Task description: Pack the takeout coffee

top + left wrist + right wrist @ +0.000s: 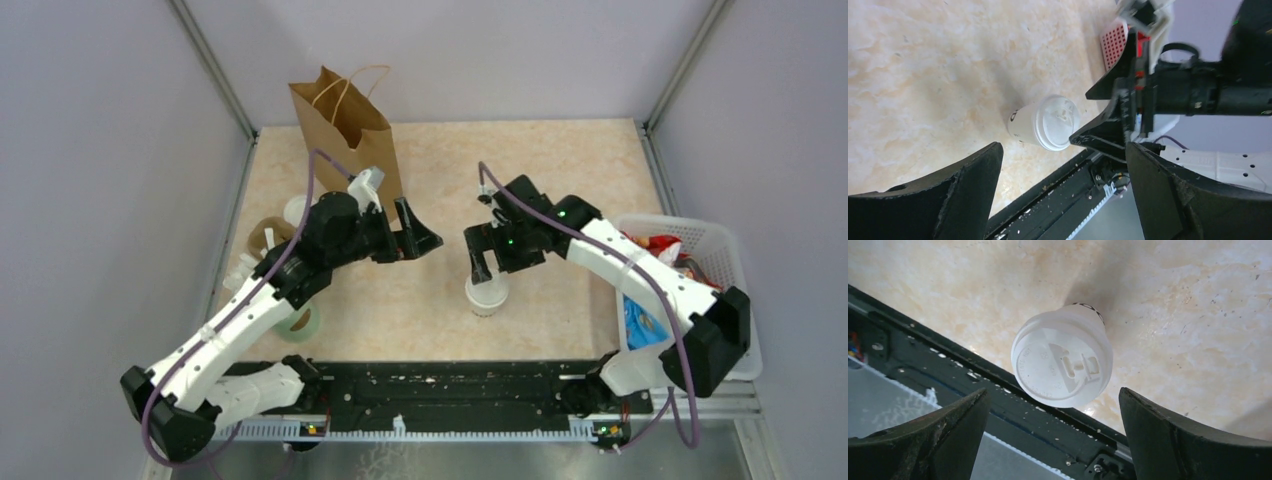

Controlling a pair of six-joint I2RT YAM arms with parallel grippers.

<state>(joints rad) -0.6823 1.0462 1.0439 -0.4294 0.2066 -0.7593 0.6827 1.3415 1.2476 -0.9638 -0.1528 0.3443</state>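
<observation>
Top view half hides your takeout coffee (487, 296) under the right gripper (487, 270). Its wrist view shows jaws wide, clear of the lidded cup, by the tabletop's (560, 180) near edge. Left gripper's (418, 236) jaws wide, empty.

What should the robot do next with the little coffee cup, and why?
Probably lower the right tool straight down around the takeout coffee and close on it. That tool is open and hangs right above the coffee, which stands upright on the table with nothing gripping it. The brown paper bag stands further back, so the coffee likely has to be picked up first.
</observation>
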